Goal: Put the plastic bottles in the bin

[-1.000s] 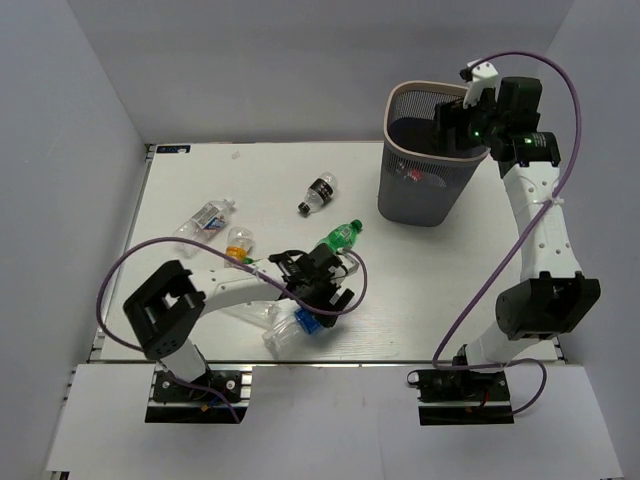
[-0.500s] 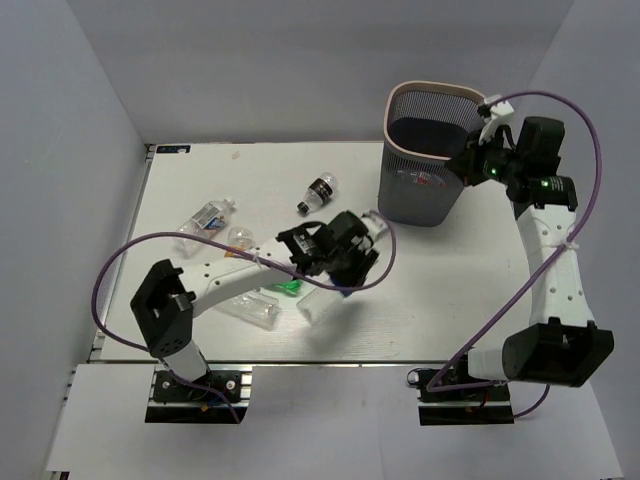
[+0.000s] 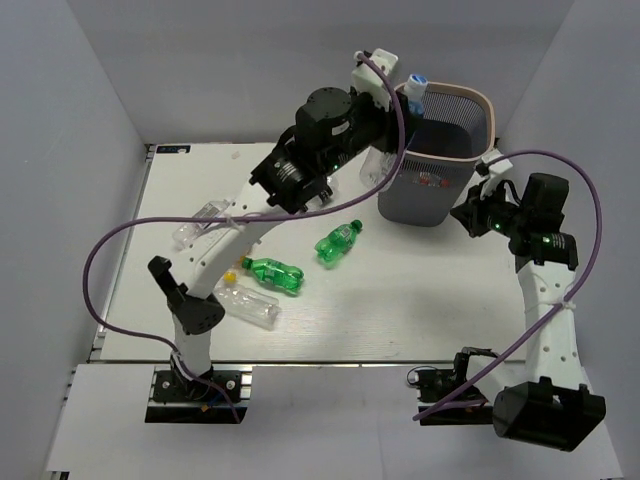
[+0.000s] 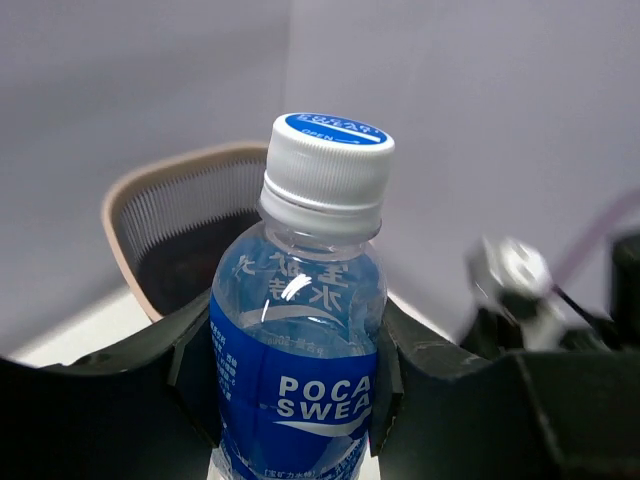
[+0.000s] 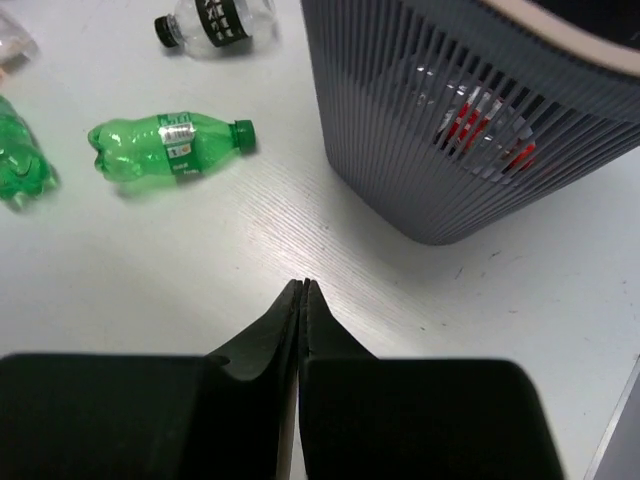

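Observation:
My left gripper (image 3: 404,104) is shut on a blue-labelled bottle (image 4: 298,335) with a white and blue cap. It holds the bottle (image 3: 415,88) upright, high at the left rim of the bin (image 3: 440,165). That dark mesh bin (image 5: 450,120) has a beige rim (image 4: 160,185). Red and white shapes show through its mesh. My right gripper (image 5: 303,290) is shut on nothing, well above the table to the right of the bin. Two green bottles (image 3: 338,240) (image 3: 272,273) and clear bottles (image 3: 248,305) (image 3: 200,222) lie on the table. A dark-labelled bottle (image 5: 215,20) lies behind the green bottle (image 5: 170,145).
The white table (image 3: 400,300) is walled by grey panels at the back and sides. The left arm (image 3: 290,180) reaches diagonally across the table's middle, and its purple cable (image 3: 110,260) loops to the left. A small orange cap (image 3: 230,277) lies by the clear bottle.
My left gripper closed on the blue-labelled bottle and carried it from the table's front up to the bin's rim. My right gripper shut, left the bin's top and dropped beside the bin.

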Controlling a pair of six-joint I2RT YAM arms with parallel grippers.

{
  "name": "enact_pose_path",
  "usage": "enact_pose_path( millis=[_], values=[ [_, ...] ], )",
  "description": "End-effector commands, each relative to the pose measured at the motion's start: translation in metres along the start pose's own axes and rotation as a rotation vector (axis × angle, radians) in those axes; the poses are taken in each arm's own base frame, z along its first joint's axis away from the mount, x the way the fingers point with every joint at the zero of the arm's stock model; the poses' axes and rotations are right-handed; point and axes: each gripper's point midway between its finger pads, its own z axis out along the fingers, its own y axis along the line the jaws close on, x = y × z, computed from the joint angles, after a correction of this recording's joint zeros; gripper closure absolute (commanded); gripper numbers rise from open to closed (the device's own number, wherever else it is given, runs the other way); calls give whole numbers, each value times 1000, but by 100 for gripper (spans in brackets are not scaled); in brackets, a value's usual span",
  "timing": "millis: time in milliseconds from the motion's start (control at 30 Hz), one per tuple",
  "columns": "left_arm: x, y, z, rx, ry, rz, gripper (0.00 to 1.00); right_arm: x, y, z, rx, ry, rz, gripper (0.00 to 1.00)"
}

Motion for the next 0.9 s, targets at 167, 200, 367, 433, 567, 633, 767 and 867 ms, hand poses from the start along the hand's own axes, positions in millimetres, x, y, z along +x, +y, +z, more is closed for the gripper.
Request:
enact_pose_path(
  millis=[167,200,367,433,567,633,767,867],
  values=[
    [-32,30,51,-1,-329,-88,81,67,52,-10,-250,117,-89,100],
    [-28,36,60,-6,-345,-104,81,75,54,-11,-268,136,-108,100],
    [-70,34,68,83,-503,-238,83,112,61,-11,-290,187,-155,100],
    [-72,36,68,106,-536,-316,83,122,66,-12,-295,195,-146,100],
    [-54,56,79,109,-541,-426,83,135,71,-12,-312,207,-148,100],
    [-50,64,84,80,-570,-445,83,140,72,-11,-314,214,-139,100],
    [-43,79,98,29,-637,-488,75,141,75,-12,-317,205,-139,100],
    [-7,93,122,-34,-593,-499,66,139,75,-12,-307,194,-133,97]
  ],
)
